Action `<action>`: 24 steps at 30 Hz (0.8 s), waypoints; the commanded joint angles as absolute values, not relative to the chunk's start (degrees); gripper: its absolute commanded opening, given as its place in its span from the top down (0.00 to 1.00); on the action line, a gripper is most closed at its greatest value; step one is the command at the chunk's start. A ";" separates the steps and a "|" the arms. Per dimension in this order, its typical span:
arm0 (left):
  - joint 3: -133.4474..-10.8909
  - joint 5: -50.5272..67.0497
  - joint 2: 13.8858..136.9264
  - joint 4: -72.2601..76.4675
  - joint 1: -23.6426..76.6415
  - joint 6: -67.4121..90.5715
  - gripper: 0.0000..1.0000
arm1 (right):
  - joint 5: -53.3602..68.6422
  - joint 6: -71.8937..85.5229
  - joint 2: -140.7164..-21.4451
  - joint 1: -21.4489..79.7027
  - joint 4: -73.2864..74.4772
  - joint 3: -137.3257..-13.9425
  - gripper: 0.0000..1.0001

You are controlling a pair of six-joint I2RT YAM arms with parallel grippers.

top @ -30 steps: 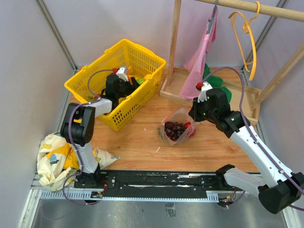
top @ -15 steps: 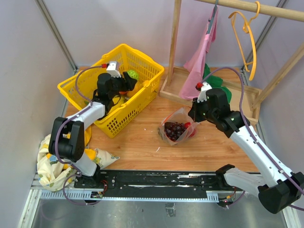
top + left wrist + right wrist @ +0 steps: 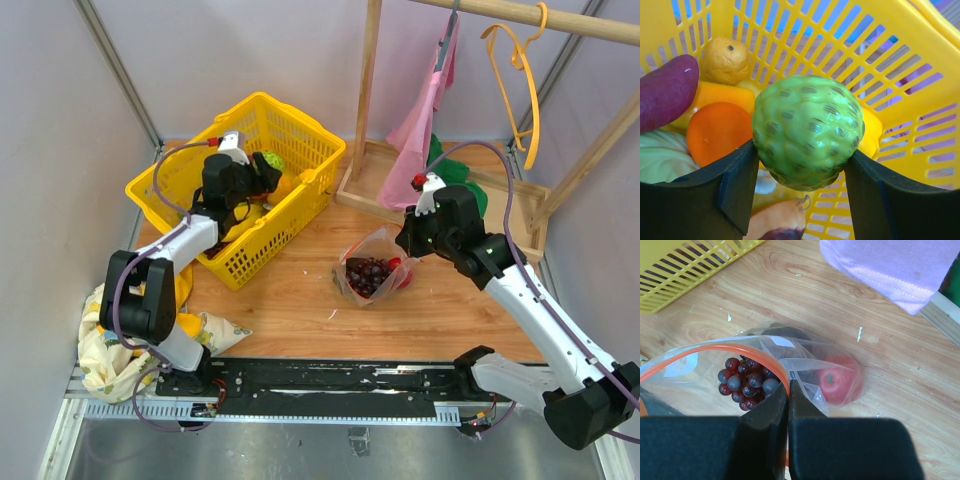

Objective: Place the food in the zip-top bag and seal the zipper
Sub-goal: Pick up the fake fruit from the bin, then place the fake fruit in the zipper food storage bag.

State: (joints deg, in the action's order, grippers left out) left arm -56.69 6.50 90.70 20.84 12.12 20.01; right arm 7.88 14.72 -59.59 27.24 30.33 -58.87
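A wooden desk [image 3: 300, 310] is lying between pale grey walls, carrying a yellow basket [image 3: 318, 125] at the back left. The left end effector [image 3: 800, 156] is reaching into the basket and grasping a bumpy green fruit [image 3: 807, 125] between its fingers, which are cutting off whatever is lying beneath. Behind it an orange [image 3: 715, 131] and a purple piece [image 3: 664, 91] are showing only in part. The bag [image 3: 372, 270] is sitting mid-desk, right of the basket. The right end effector [image 3: 788, 390] is clenching its mouth edge, where the red zipper [image 3: 735, 349] is disappearing between the closed fingers. Grapes [image 3: 746, 381] are resting inside, and an apple [image 3: 836, 382] is looking blurred through the crinkled plastic.
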 commanded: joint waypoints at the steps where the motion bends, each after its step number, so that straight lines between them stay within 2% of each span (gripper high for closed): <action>1: -59.33 9.33 84.93 19.33 11.95 19.66 0.66 | 8.28 14.23 -59.15 26.46 30.69 -60.58 0.99; 14: -59.94 18.24 70.99 12.04 14.14 17.87 0.68 | 9.01 14.41 -59.79 26.46 29.89 -61.04 0.99; 24: -59.94 17.80 62.72 7.39 27.71 13.78 0.68 | 10.74 14.41 -60.08 26.54 30.44 -62.91 0.99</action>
